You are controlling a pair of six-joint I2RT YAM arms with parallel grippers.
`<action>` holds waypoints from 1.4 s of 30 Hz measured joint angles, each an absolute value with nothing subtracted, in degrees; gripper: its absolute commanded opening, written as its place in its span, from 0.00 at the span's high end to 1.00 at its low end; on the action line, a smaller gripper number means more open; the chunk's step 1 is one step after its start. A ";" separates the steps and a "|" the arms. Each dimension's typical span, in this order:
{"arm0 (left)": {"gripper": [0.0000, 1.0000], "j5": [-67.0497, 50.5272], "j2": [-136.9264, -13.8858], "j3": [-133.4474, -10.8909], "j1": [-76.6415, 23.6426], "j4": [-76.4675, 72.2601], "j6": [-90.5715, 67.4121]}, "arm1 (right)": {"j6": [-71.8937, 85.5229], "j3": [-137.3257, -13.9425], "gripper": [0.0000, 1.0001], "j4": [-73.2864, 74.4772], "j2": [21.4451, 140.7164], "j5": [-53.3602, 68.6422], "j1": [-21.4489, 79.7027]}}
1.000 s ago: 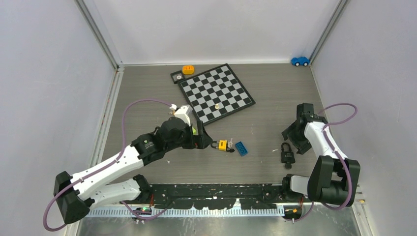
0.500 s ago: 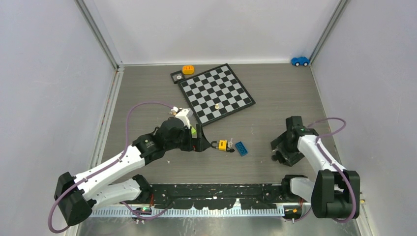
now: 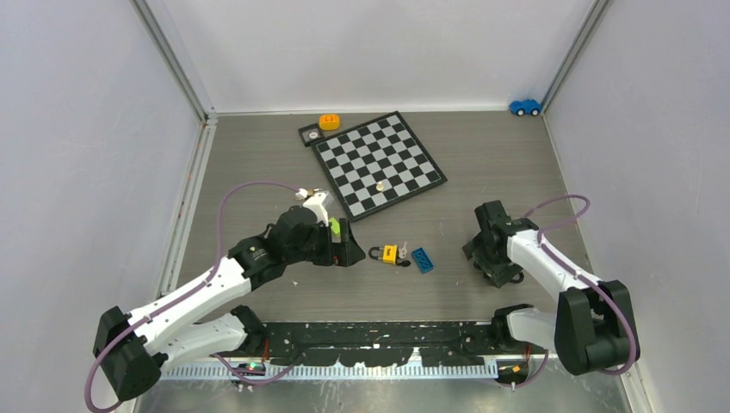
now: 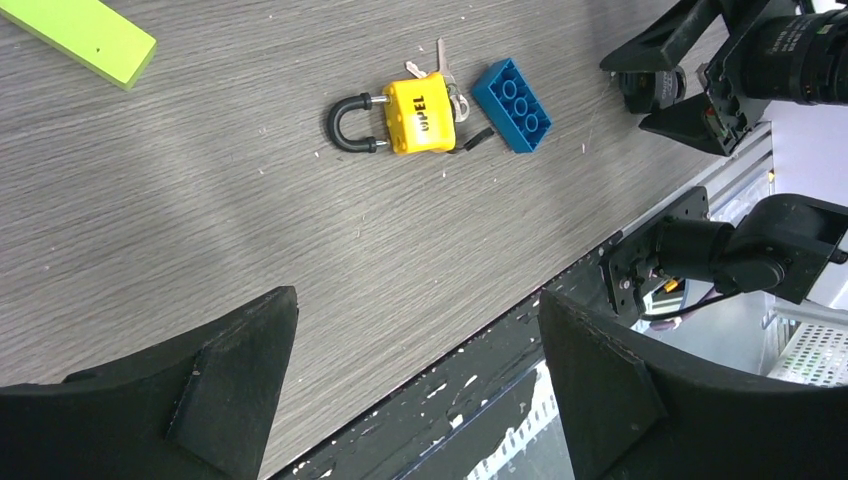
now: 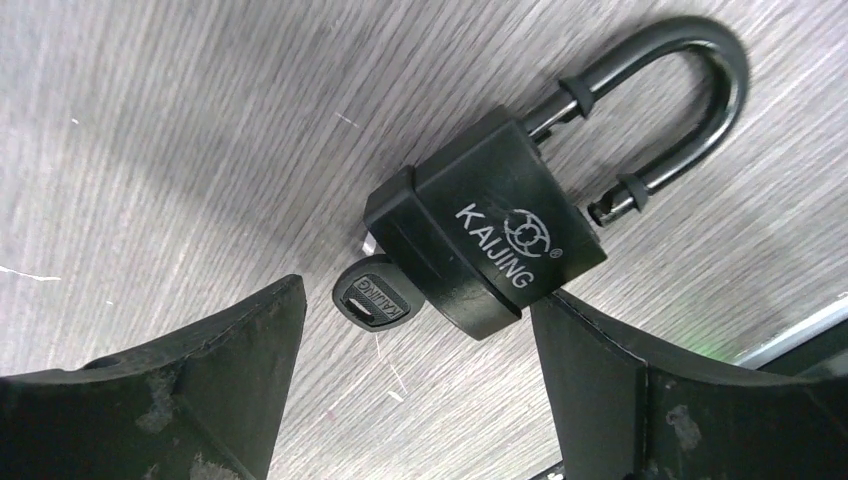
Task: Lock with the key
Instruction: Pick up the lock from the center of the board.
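**Hidden or unclear.** In the top view the right gripper [image 3: 491, 262] covers the lock beneath it, at the near right of the grey wood-grain table [image 3: 482, 163]. The right wrist view shows a black "KAIJING" padlock [image 5: 490, 235] lying flat, shackle open, one leg out of the body. A black-headed key [image 5: 369, 298] sits in its base, blade hidden. The right jaws stand apart either side of the padlock; contact cannot be judged.

The left gripper [image 4: 415, 330] is spread wide and empty, just left of a yellow padlock with black shackle [image 4: 418, 118] at mid-table. A small bunch of silvery metal keys [image 4: 443, 72] lies against its base, partly covered, between it and a blue toy brick [image 4: 510, 90].

**Containers.** A small black square tray [image 3: 311, 134] at the far side holds one round item too small to identify.
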State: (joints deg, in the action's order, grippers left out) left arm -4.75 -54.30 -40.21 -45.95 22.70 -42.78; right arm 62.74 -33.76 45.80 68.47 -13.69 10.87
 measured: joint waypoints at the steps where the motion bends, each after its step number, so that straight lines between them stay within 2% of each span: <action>1: 0.08 -4.93 -54.33 -40.21 -45.82 22.68 -42.78 | 63.33 -33.85 0.12 46.19 67.79 -14.48 10.72; 9: 0.09 -6.79 -57.21 -40.21 -45.56 22.55 -42.57 | 64.90 -36.14 0.12 46.76 66.15 -14.57 2.59; 16: 0.10 -8.19 -58.19 -40.21 -44.86 22.50 -42.19 | 66.04 -36.56 0.12 45.23 72.73 -13.08 0.51; 26: 0.10 -8.80 -58.19 -40.21 -44.03 22.48 -41.65 | 67.09 -37.74 0.20 44.47 75.64 -13.58 -1.65; 28: 0.10 -8.91 -58.19 -40.21 -43.90 22.48 -41.65 | 67.31 -37.69 0.26 44.47 75.46 -13.91 -1.96; 29: 0.10 -9.04 -58.22 -40.21 -43.81 22.46 -41.65 | 67.37 -37.67 0.33 44.47 75.31 -14.09 -2.15; 34: 0.11 -9.30 -58.43 -40.21 -43.66 22.37 -41.65 | 66.87 -37.50 0.84 44.62 74.17 -14.74 -2.74; 38: 0.10 -9.63 -58.35 -40.23 -42.72 22.48 -41.50 | 65.30 -37.19 0.99 43.97 72.14 -14.68 -2.74; 42: 0.09 -9.65 -56.84 -41.28 -40.51 24.18 -41.01 | 62.89 -36.69 1.00 42.02 63.55 -13.08 -1.87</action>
